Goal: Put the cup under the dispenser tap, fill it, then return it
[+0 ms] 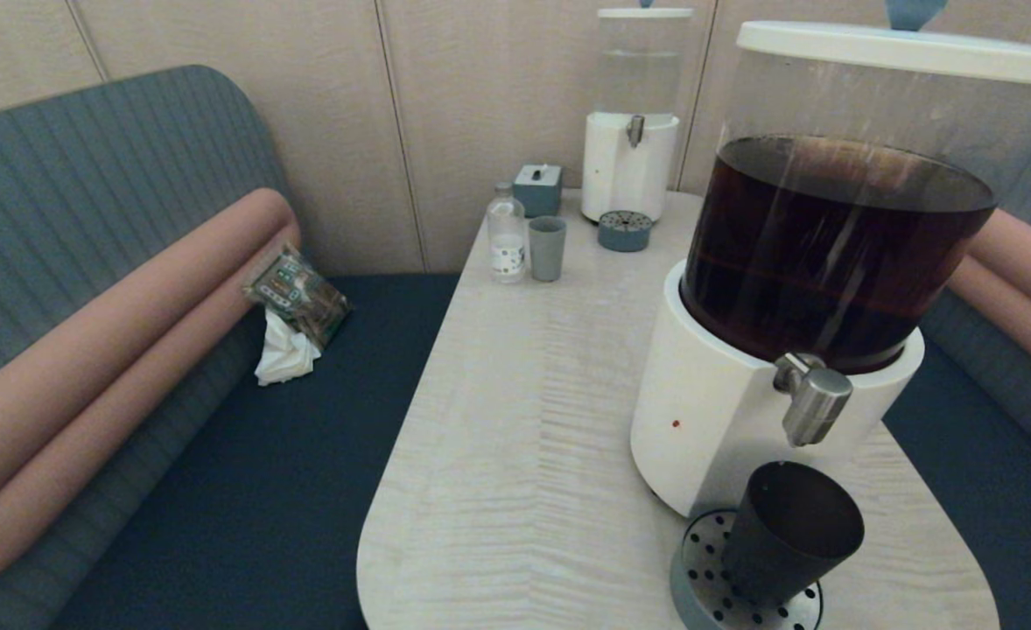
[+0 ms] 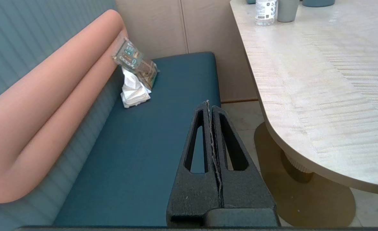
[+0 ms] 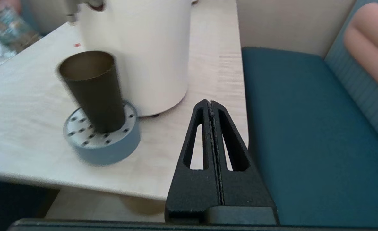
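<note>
We find the right gripper (image 3: 212, 104) with its fingers pressed together on nothing, lower centre of its wrist view, off the table's (image 1: 515, 420) near edge and apart from the cup (image 1: 787, 534). The left gripper (image 2: 208, 104) is likewise closed and empty, parked over the blue bench seat (image 2: 137, 154) beside the table. Neither arm appears in the head view.

The cup stands on the perforated drip tray (image 1: 699, 582) at the lower right of the head view, beneath the dispenser tap (image 1: 813, 402) of the large dispenser (image 1: 708, 420).

Risks, in our judgement: the cup looks tilted in both views, so a closed or hasty approach could knock it off the tray. The cup's mouth seems offset slightly from the spout line; a pour might strike the rim and splash. A full tumbler without a handle may slip or spill in transit.

Not determinable: the liquid level in the cup, since its interior is dark; the tray's near edge is cut off at the bottom of the head view; the tap's lever is barely visible in the right wrist view.
</note>
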Robot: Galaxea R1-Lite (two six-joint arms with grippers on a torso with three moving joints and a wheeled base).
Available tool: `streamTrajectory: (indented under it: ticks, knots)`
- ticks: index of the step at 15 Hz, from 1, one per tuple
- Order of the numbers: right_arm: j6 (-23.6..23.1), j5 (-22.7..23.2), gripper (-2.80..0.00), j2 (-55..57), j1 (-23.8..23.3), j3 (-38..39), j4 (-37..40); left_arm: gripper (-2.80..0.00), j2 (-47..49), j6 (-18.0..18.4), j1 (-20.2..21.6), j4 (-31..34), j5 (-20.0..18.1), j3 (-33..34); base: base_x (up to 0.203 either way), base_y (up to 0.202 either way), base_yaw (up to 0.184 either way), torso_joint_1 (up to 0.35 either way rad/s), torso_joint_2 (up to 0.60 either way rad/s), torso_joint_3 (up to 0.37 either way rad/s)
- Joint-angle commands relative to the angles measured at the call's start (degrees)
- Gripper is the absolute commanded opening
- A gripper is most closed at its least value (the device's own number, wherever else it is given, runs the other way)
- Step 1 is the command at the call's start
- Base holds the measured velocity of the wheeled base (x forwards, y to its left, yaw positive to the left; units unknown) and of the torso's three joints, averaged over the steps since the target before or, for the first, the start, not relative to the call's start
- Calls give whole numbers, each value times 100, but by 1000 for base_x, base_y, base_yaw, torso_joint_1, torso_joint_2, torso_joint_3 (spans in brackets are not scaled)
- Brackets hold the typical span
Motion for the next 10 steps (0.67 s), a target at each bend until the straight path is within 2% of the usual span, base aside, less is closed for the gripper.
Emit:
streamTrajectory:
  ticks: [1, 7, 10]
  knots:
    - [-19, -33, -280, -33, 1, 632, -546, -280, 7, 5, 2, -8, 0, 229, 0, 0, 0, 0, 0, 0]
    - [-246, -86, -280, -33, 1, 2105, -1696, -280, 7, 5, 2, -6, 0, 229, 0, 0, 0, 0, 0, 0]
    - [-314, -96, -280, -33, 1, 2190, -1861, -280, 7, -4, 2, -6, 0, 229, 0, 0, 0, 0, 0, 0]
